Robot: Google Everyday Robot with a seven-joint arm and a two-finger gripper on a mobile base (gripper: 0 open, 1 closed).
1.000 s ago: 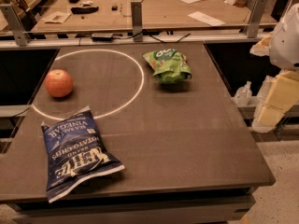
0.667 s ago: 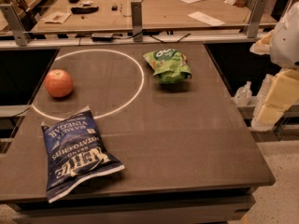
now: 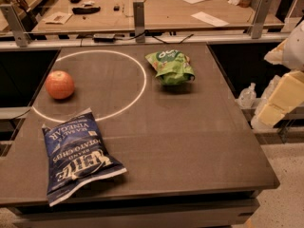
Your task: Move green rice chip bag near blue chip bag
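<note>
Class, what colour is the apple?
The apple is reddish-orange, clearest in camera view; the gripper hangs right of the table.

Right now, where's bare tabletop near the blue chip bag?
Free: table right of blue chip bag, in front of green rice chip bag. Tight: between apple and that bag. The gripper hangs beyond the right edge.

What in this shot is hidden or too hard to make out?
- Gripper, camera view: beside the table's right side, its arm cut off by the frame edge.
- Green rice chip bag: lettering crumpled and too small to read.
- Blue chip bag: underside hidden against the table.
- Small items on the back bench: too small to identify.
</note>
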